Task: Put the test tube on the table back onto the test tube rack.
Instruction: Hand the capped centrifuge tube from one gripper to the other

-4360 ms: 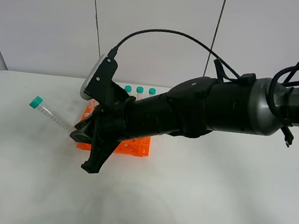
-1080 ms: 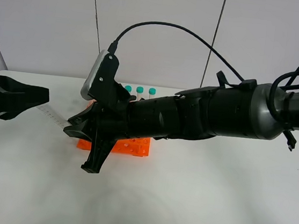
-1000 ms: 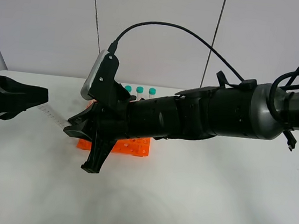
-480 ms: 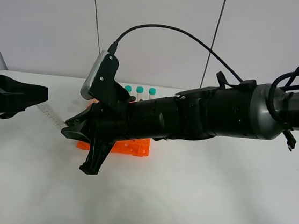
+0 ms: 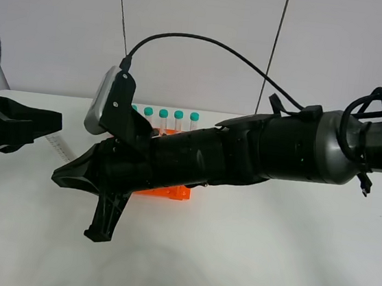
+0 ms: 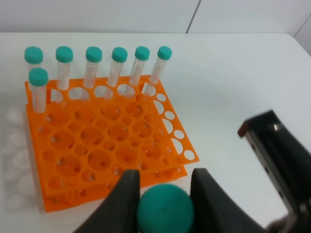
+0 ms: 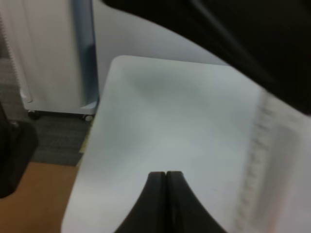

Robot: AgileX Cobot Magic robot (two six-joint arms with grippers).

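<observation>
The test tube [image 5: 59,144] hangs over the table [image 5: 267,262] at the left, its clear body sticking out from my left gripper [image 5: 56,123]. In the left wrist view its teal cap [image 6: 165,211] sits between the fingers [image 6: 127,199], so that gripper is shut on it. My right gripper [image 5: 58,177] reaches across from the right, shut and empty, just in front of the tube's free end. The right wrist view shows its closed tips [image 7: 166,177] and the blurred tube [image 7: 265,160] beside them. The orange test tube rack [image 5: 166,192] lies mostly hidden behind the right arm.
Several teal-capped tubes [image 6: 114,65] stand along the rack's [image 6: 112,141] back row, with one more [image 6: 38,90] at a corner. The thick black right arm [image 5: 259,154] spans the table's middle above the rack. A wall stands behind the table.
My right gripper has closed and slid left and forward, off the tube's end. The left gripper stays shut on the cap. More of the rack's back row shows.
</observation>
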